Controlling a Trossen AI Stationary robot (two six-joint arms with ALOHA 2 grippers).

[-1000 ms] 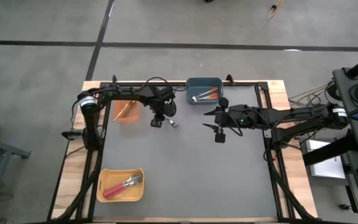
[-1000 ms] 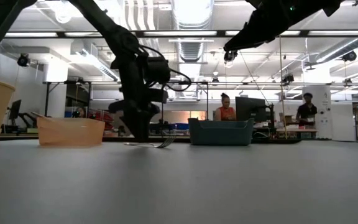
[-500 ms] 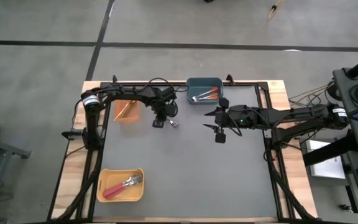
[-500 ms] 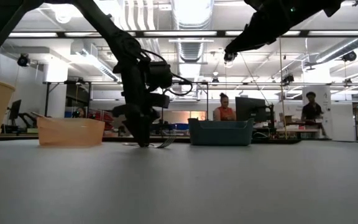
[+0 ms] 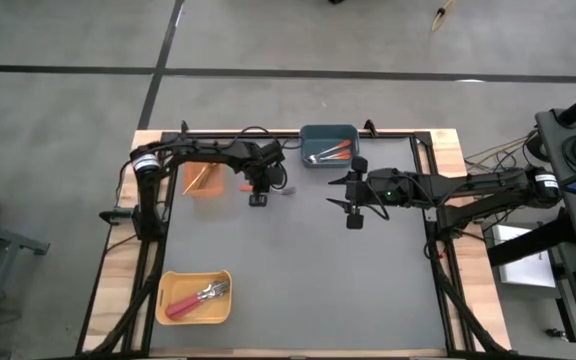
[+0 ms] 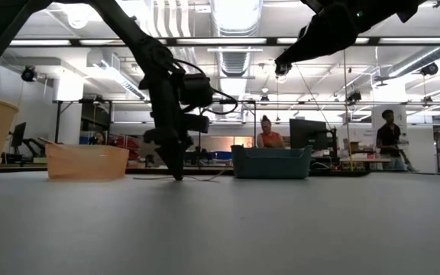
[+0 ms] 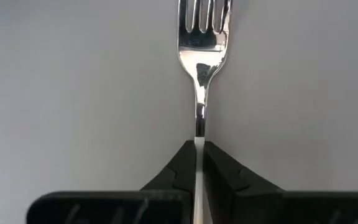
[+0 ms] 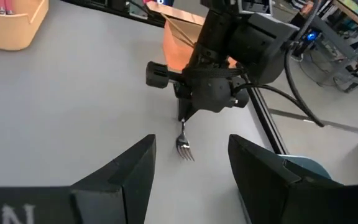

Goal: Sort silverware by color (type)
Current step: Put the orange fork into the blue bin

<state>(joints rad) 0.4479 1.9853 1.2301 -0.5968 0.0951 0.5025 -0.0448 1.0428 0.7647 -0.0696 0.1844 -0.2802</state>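
Observation:
A shiny metal fork (image 7: 202, 37) lies on the grey table (image 5: 298, 280) near its far edge, tines toward the right. My left gripper (image 5: 259, 193) stands over it, pointing down, and is shut on it. The fork's handle end shows to the left of the gripper. The fork (image 8: 184, 147) and left gripper (image 8: 186, 117) also show in the right wrist view. My right gripper (image 5: 351, 200) hovers open above the table to the right, with nothing between its fingers. My left gripper pinches the fork's thin stem (image 7: 199, 134), a little behind the tines, between its two fingertips. The fingers come steeply from above. The fork lies flat on the table (image 6: 205, 179), with its tined end sticking out past the fingers.
An orange bin (image 5: 204, 178) with a gold piece stands left of the left gripper. A blue-grey bin (image 5: 328, 146) holds orange-handled forks at the far edge. A yellow bin (image 5: 194, 297) holds pink-handled forks at the near left. People move in the room behind.
My left gripper has sunk a little onto the fork, rolled about its own axis and shut on the stem. The fork has turned on the table: its tined end has swung toward the far edge and now lies flat.

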